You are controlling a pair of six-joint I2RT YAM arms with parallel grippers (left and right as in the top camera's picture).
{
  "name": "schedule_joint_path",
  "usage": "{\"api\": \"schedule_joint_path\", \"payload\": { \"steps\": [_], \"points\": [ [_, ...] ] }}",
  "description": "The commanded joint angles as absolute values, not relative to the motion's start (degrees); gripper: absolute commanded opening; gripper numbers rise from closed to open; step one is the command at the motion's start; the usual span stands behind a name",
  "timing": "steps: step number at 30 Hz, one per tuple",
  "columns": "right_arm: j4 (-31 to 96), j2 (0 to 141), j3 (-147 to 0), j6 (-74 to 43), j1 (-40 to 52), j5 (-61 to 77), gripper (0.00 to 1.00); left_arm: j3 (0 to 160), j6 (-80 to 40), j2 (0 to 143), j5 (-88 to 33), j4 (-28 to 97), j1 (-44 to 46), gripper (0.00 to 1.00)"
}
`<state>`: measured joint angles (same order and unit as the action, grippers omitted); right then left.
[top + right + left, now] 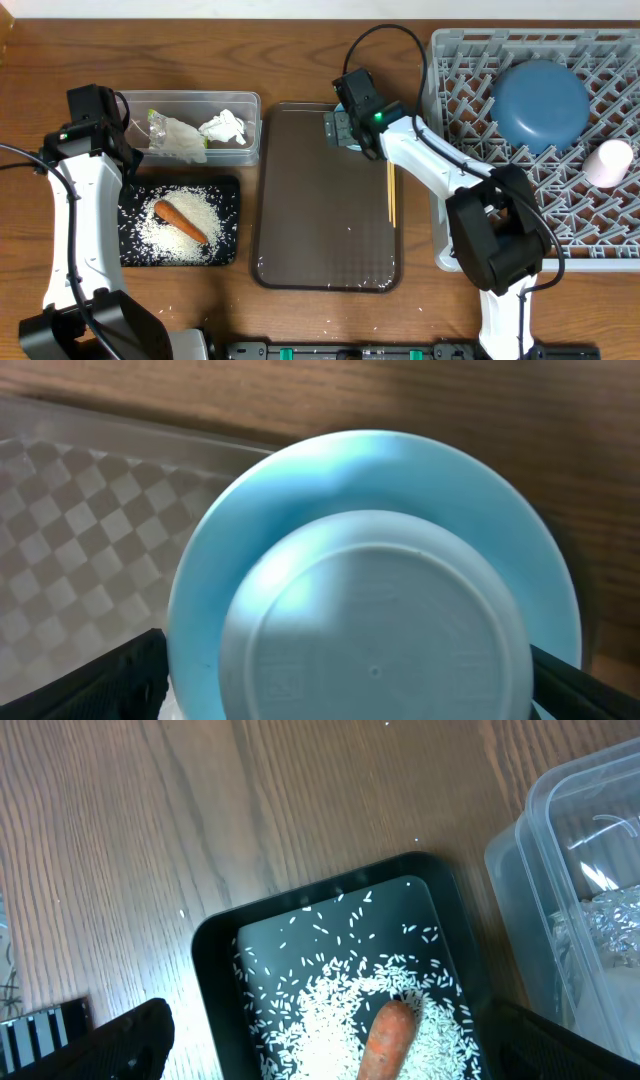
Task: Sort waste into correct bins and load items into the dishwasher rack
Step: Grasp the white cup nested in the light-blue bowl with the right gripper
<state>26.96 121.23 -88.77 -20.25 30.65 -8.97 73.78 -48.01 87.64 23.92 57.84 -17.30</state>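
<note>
Right gripper (345,670): it is hanging over the far right corner of the brown serving tray (300,200). Its fingers (100,680) are standing spread wide, one either side of the bowl, with nothing lifted. I cannot tell whether the pads are touching the rim.

Small light-blue bowl (375,600): it is sitting upside down on that tray corner, its foot ring facing up. It is looking smooth, glossy and clean.

Risk, grip: the bowl is filling almost the whole span between the fingers. If they are closing on the sloping wall instead of the rim, I'd expect it to squirt out or skid across the tray.

Risk, chopsticks (391,195): they are lying along the tray's right edge, between the bowl and the dishwasher rack (470,70). A low carry across could be knocking them off.

Risk, rack: the large dark-blue bowl (538,105) and the white cup (608,162) are already taking up the rack's far right part. A careless drop could be leaving the small bowl perched crooked on the pegs.

Left gripper (330,1040): it is hovering wide open and empty above the black tray (215,935).

Bins: rice (330,1010) and the carrot (388,1038) are lying in the black tray. The tissue (222,127) and wrapper (175,138) are sitting in the clear tub (250,100).
</note>
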Motion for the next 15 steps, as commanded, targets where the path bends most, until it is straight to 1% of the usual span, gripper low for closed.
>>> {"api": "schedule_joint_path", "payload": {
  "steps": [1,8,11,13,15],
  "points": [
    [26.81,121.19,-88.86,-20.99,29.58,-10.11,0.92,73.65,-48.36,87.44,24.23,58.0,-17.45,0.99],
    [26.87,120.27,-88.92,-20.97,29.61,-10.09,0.83,73.65,-48.36,87.44,24.21,58.0,-17.45,0.99],
    [27.22,119.28,-88.92,-20.99,29.69,-10.09,0.78,73.65,-48.36,87.44,24.23,58.0,-17.45,0.99],
    [27.66,118.65,-88.92,-20.97,29.69,-10.11,0.72,73.65,-48.36,87.44,24.23,58.0,-17.45,0.99],
    [27.75,118.37,-88.92,-20.97,29.65,-10.11,0.7,73.65,-48.36,87.44,24.23,58.0,-17.45,0.99]
  ]
}}
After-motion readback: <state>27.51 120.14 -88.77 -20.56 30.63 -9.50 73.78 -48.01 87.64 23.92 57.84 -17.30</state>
